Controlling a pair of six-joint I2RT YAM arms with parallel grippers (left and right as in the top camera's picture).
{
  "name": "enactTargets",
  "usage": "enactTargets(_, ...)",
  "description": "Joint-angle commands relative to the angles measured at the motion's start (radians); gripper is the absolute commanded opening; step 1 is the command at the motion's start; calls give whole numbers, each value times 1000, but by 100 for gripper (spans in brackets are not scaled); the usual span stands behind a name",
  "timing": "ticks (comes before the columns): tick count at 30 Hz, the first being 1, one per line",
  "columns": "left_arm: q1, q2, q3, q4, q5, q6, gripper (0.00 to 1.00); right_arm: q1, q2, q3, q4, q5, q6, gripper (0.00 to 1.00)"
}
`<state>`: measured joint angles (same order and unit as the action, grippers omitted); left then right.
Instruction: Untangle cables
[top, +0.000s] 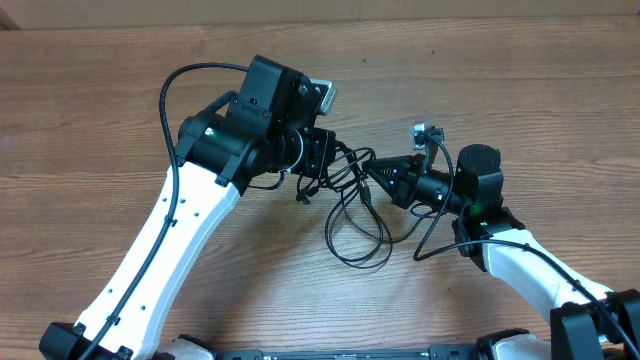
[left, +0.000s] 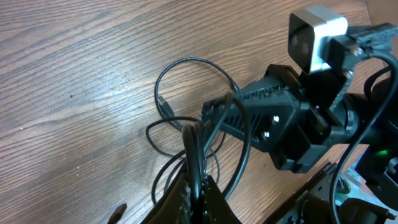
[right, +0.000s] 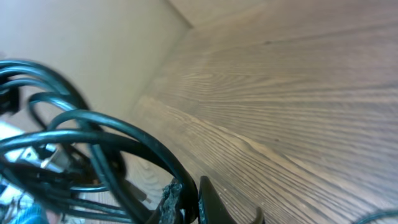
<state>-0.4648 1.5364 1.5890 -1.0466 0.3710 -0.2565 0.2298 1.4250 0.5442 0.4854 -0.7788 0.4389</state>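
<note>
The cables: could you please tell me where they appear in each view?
Overhead: cables at centre, loops trailing toward the bottom.
Left wrist: centre, strands running to the bottom edge.
Right wrist: left side, blurred loops.
Shared landmark: the wood-grain table.

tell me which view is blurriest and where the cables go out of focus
overhead: sharp and evenly lit, the cables crisp against the table, shadows only faint; left wrist: wood grain and cable loops in good focus; right wrist: the blurriest, cables close to the lens at the left are smeared and soft, while the wood farther off reads fairly clear
</note>
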Motion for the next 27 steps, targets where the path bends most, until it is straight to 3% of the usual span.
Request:
enactTargets(1,6,-20,3,3,-18,-10,4,-2,-2,13,-35,119,71,4)
enactTargets(7,6,-20,3,-37,-88,-2,4,-19,-2,13,-84,143,105,4)
enactTargets(15,6,-20,3,-71,-138,-2,5,-88,-2,13,-310,316,274,4)
enactTargets(27,6,-20,3,-71,-146,-1,4,-109,-2,13,-352,307,373,4)
